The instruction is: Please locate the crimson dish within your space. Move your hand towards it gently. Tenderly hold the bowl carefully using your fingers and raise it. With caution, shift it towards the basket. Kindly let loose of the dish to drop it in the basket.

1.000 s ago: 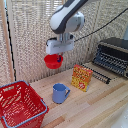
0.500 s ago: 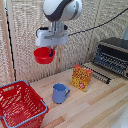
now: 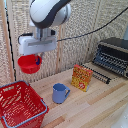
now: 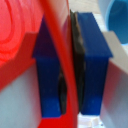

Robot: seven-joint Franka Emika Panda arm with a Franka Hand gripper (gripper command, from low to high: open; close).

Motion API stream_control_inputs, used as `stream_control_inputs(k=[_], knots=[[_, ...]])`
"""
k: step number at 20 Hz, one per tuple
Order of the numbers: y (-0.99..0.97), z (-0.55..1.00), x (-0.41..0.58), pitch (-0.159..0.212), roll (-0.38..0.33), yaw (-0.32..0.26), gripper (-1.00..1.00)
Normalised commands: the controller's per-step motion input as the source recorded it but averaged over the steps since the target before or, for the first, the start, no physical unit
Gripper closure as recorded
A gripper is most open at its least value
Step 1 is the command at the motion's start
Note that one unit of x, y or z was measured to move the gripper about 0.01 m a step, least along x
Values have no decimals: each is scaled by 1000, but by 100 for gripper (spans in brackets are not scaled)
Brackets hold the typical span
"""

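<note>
The crimson dish point(image 3: 29, 64), a small plain red bowl, hangs in the air under my white gripper point(image 3: 38, 60), which is shut on its rim. It is held above and slightly behind the red lattice basket point(image 3: 21, 105) at the exterior view's lower left. In the wrist view the two dark blue fingers point(image 4: 95, 65) pinch the thin red wall of the bowl point(image 4: 20, 35) between them, and the bowl's inside fills one side of the picture.
A blue handled mug point(image 3: 59, 93) stands on the wooden table just beside the basket. An orange box point(image 3: 81, 77) stands upright further along, and a black toaster oven point(image 3: 112, 55) sits at the exterior view's right. A slatted wall is behind.
The arm has carried the bowl toward the exterior view's left, from near the orange box to above the basket, and it looks nearer the camera.
</note>
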Motion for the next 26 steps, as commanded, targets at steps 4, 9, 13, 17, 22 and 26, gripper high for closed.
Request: stream_control_inputs(k=[4, 9, 13, 17, 22, 26], knots=[[859, -564, -89, -9, -107, -21, 100], [443, -525, 7, 0, -26, -80, 100], [-6, -31, 121, -37, 5, -81, -100], [-170, 508, 165, 0, 46, -5, -100], [-137, 714, 231, -66, 62, -9, -100], [-89, 479, 297, -181, 33, -7, -100]])
